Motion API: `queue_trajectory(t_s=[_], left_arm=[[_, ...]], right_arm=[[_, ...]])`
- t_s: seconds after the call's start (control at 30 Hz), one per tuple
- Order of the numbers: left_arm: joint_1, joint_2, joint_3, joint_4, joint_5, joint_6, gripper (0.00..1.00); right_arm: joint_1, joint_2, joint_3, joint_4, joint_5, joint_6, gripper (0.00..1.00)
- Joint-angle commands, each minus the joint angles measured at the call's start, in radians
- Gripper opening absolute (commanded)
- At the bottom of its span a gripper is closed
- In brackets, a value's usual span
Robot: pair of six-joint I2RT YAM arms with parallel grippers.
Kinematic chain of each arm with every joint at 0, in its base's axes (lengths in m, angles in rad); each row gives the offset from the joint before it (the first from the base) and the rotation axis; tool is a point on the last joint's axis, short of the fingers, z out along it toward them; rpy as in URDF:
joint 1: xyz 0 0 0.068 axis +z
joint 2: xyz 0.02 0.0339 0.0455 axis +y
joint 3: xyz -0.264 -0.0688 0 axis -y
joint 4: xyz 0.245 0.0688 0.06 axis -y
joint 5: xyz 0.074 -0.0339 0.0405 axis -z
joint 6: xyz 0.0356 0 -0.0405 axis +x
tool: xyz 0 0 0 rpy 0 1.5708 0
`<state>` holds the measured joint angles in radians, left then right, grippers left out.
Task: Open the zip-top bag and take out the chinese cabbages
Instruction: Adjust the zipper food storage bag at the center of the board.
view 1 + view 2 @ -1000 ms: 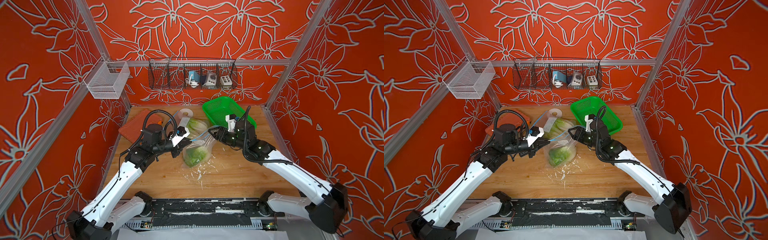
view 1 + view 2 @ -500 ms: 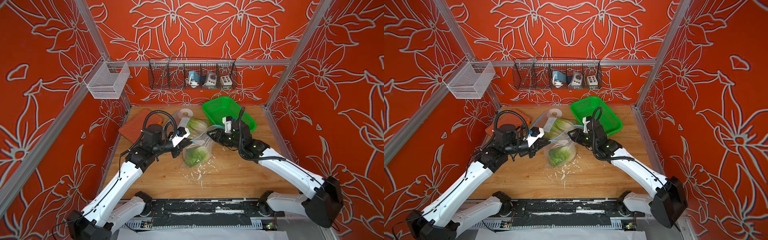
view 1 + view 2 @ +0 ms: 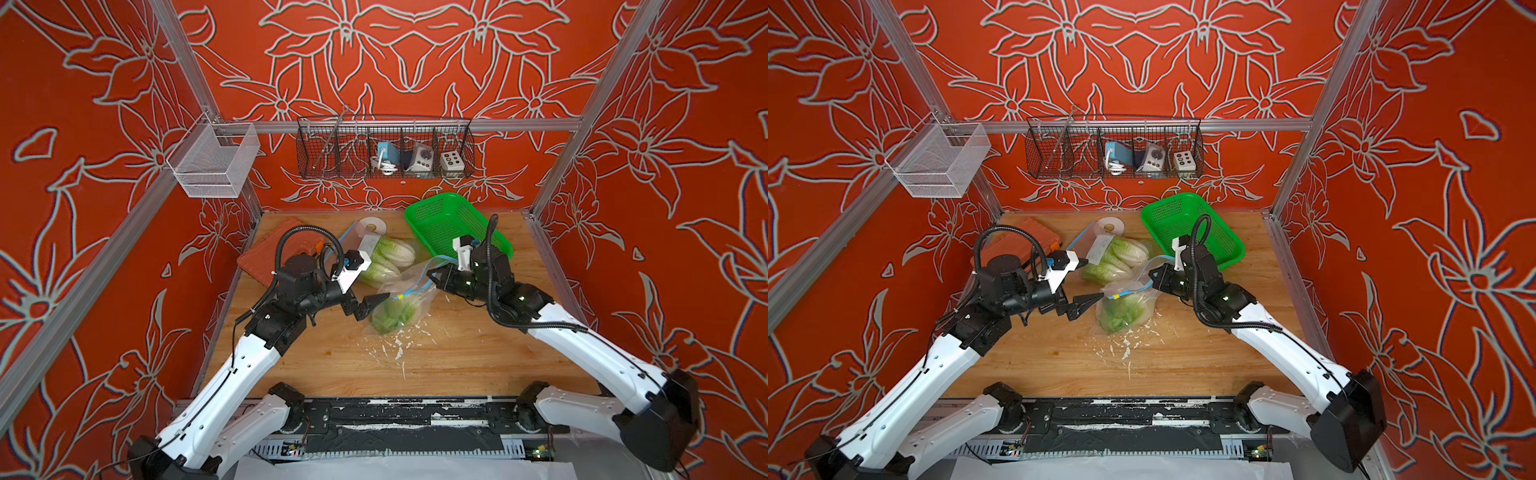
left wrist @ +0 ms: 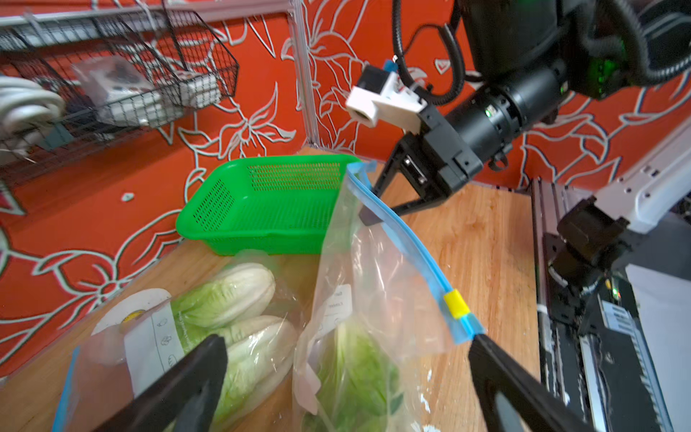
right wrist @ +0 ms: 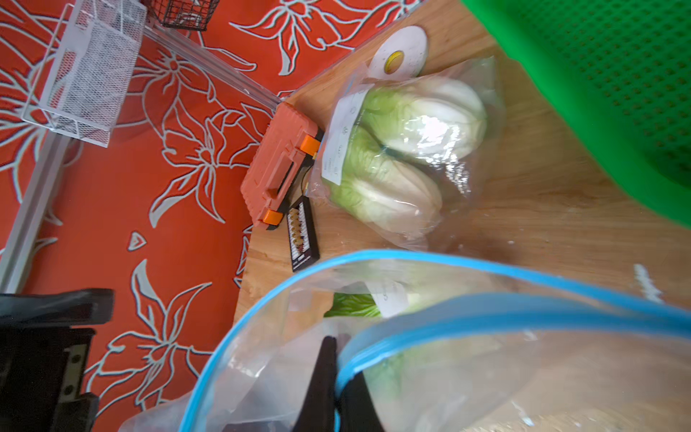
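Note:
The zip-top bag (image 3: pixel 409 291) stands at mid-table with its blue-edged mouth gaping. One chinese cabbage (image 3: pixel 390 318) lies inside it. My right gripper (image 5: pixel 336 355) is shut on one blue zip lip (image 5: pixel 486 310) and holds it up, as both top views show (image 3: pixel 1152 276). My left gripper (image 4: pixel 346 342) is open, its fingers wide on either side of the bag's near end. One fingertip (image 4: pixel 480 342) sits just below the yellow slider (image 4: pixel 456 305). Behind, a second clear bag (image 5: pixel 467 175) holds two more cabbages (image 3: pixel 390 255).
A green basket (image 3: pixel 453 220) sits at the back right, close to my right wrist. An orange case (image 3: pixel 270 257) and a white roll (image 3: pixel 372 226) lie at the back left. White scraps (image 3: pixel 395 345) litter the wood in front of the bag. Wire baskets (image 3: pixel 386 149) hang on the back wall.
My left gripper has opened and let go of the bag's end. My right gripper has closed on the blue zip lip.

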<state>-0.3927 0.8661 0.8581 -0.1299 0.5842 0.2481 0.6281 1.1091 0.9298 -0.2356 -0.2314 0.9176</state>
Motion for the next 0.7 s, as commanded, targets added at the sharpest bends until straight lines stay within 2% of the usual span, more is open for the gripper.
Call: queue_trajectory(t_s=[0.0,0.1,0.27,0.33,0.47,0.67], left_arm=[[0.003,-0.016,-0.017,0.169,-0.087,-0.167,0.98],[0.003,0.03,-0.033,0.204,-0.228,-0.287,0.98],[0.003,0.114,-0.069,0.156,-0.309,-0.519,0.97],[-0.003,0.173,-0.109,0.159,-0.273,-0.576,0.96],[-0.047,0.204,-0.199,0.188,-0.282,-0.661,0.94],[-0.135,0.332,-0.282,0.282,-0.273,-0.783,0.93]], right_arm=[[-0.037,-0.07,-0.063,-0.103,0.05,-0.04,0.0],[-0.078,-0.145,-0.116,-0.176,0.056,-0.065,0.0],[-0.176,-0.221,-0.207,-0.266,0.031,-0.139,0.0],[-0.225,-0.215,-0.233,-0.278,0.003,-0.178,0.0],[-0.3,-0.156,-0.246,-0.279,-0.045,-0.251,0.0],[-0.378,-0.043,-0.252,-0.239,-0.018,-0.363,0.0]])
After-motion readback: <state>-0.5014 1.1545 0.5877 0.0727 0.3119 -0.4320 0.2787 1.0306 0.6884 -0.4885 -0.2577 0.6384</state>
